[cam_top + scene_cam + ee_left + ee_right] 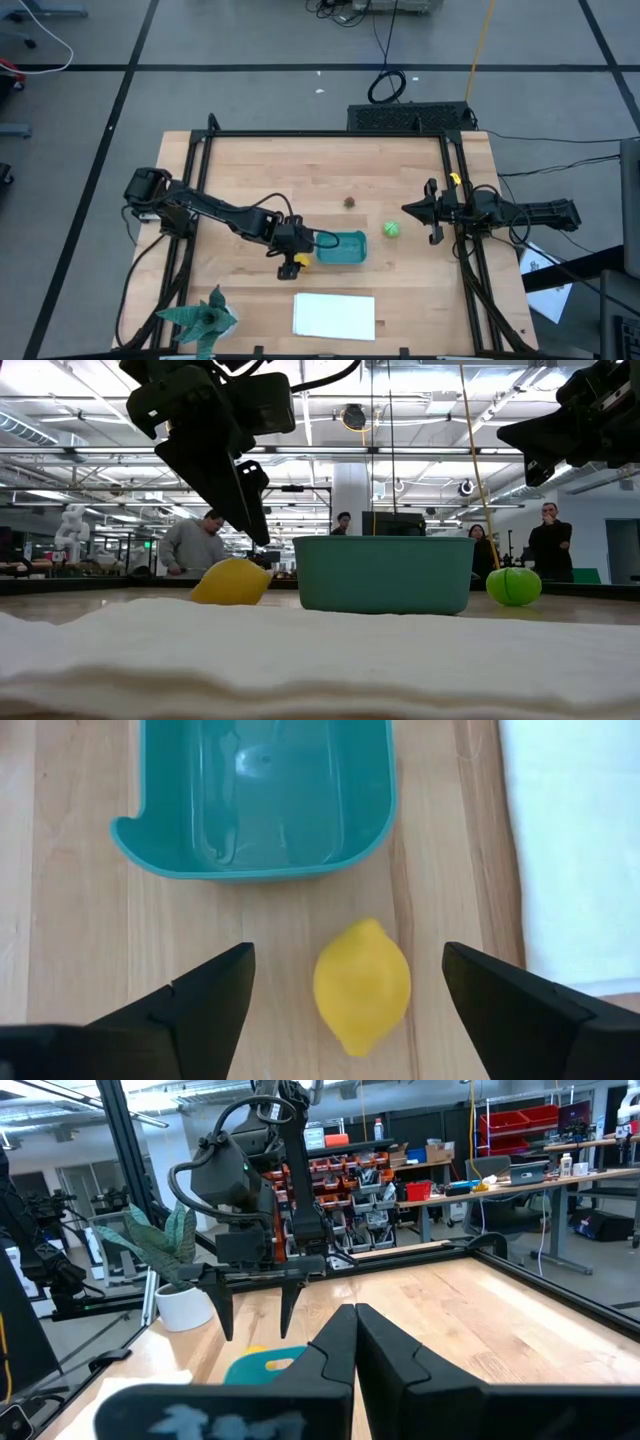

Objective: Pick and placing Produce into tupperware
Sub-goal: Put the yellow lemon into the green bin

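The yellow lemon lies on the table just beside the near-left corner of the teal tupperware, which stands empty. My left gripper is open and hovers over the lemon, one finger on either side, touching nothing. In the low view its fingers end a little above the lemon. The green round piece lies to the right of the tub. The dark brownish-red piece lies on the table beyond the tub. My right gripper is shut and empty at the right, raised.
A flat white sheet lies near the front edge, close to the lemon. A green leafy plant in a white pot stands at the front left corner. A black frame borders the table. People stand in the room beyond.
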